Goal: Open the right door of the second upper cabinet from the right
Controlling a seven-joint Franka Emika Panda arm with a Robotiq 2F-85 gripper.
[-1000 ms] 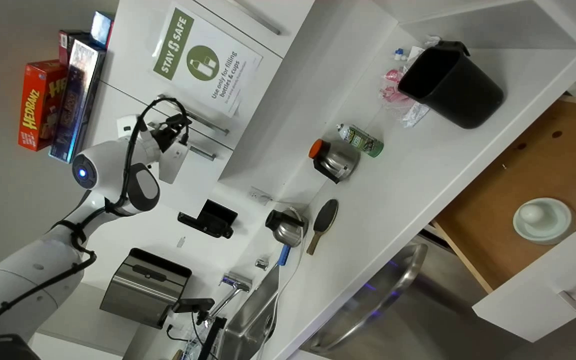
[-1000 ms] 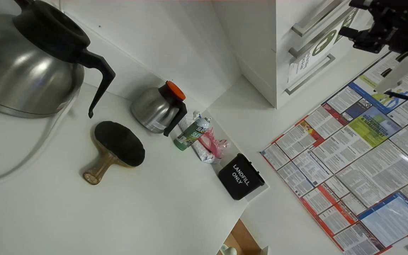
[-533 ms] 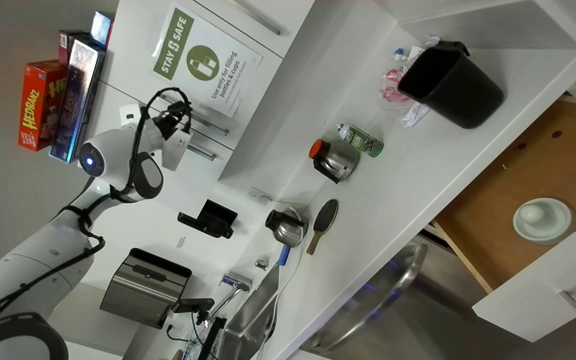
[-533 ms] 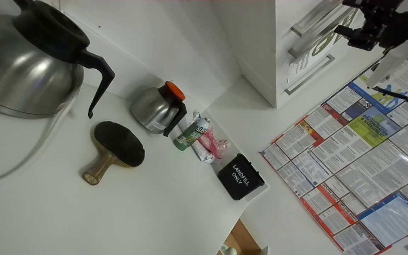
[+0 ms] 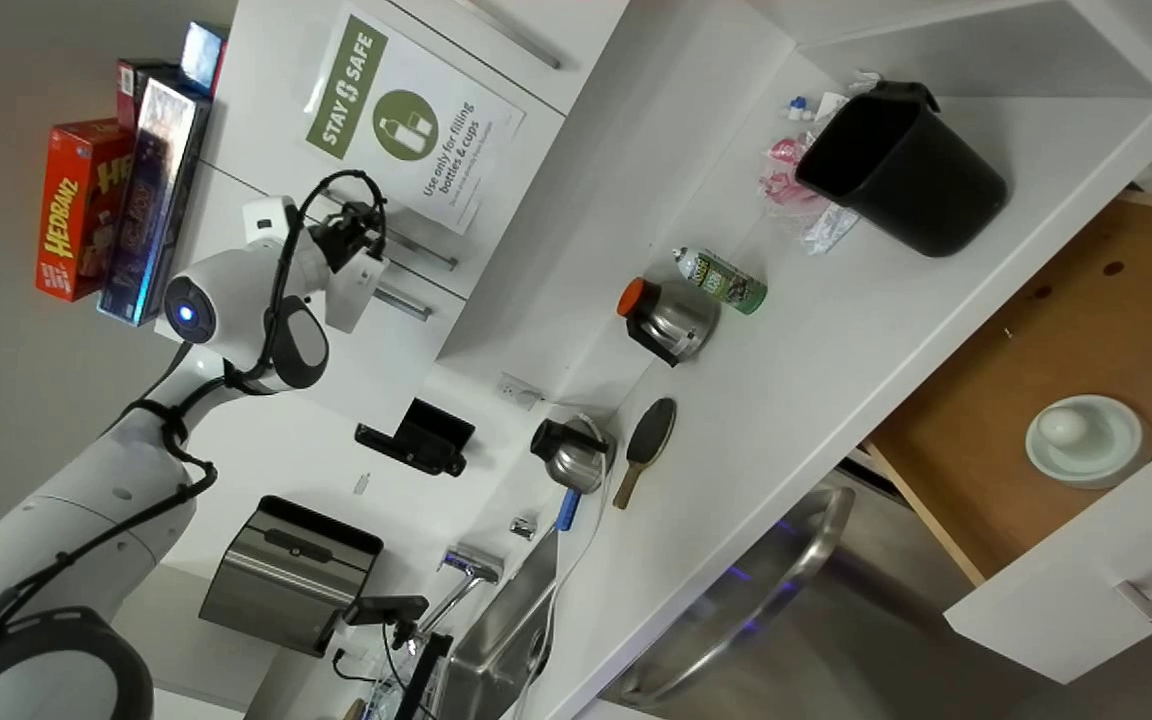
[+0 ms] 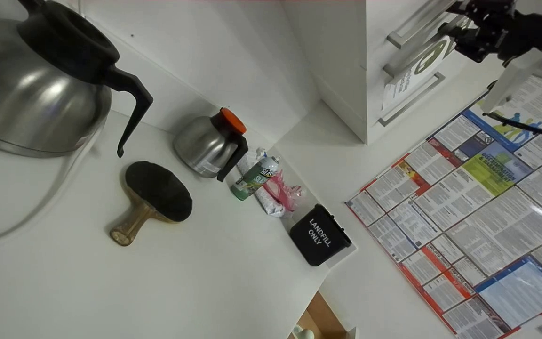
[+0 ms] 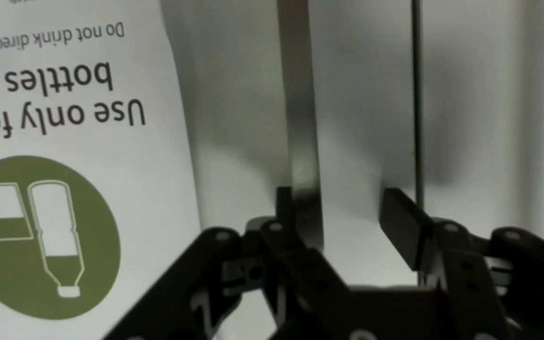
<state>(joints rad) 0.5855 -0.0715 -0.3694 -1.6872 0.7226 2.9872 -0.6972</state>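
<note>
White worktop (image 5: pixel 776 430) runs aslant from bottom centre to upper right of the frame in an exterior view. Game boxes (image 5: pixel 86 215), one lettered HEDBANZ, stand at the upper left. Robot arm (image 5: pixel 106 500) extends from the lower left corner; a metal-fronted dispenser (image 5: pixel 291 570) is mounted low in the frame, to its right. Cabinet door (image 5: pixel 271 130), upper left of centre, bears the STAY SAFE notice (image 5: pixel 416 120) and is the task item; it is closed, level with the neighbouring door (image 5: pixel 406 345). Gripper (image 7: pixel 339 205) is close to it: in the wrist view the jaws stand clearly apart, nothing held. Door handle (image 7: pixel 300 94) runs down from top centre of that view into the gap, just beside the jaw at frame left; contact cannot be determined.

On the worktop, centre of frame: black-topped steel carafe (image 5: pixel 578 466), dark-faced paddle (image 5: pixel 651 435) lying flat, orange-lidded carafe (image 5: pixel 691 320) with a spray can (image 5: pixel 726 282) just beside it. Further right come a crumpled plastic bag (image 5: pixel 791 190) and, at upper right, a black bin (image 5: pixel 906 180); its lettering (image 6: pixel 319 233) reads LANDFILL ONLY in an exterior view. Drawer (image 5: pixel 996 400) at far right stands pulled out, with a pale dish (image 5: pixel 1114 452) inside it and a round white object (image 5: pixel 1063 426) in the dish.
</note>
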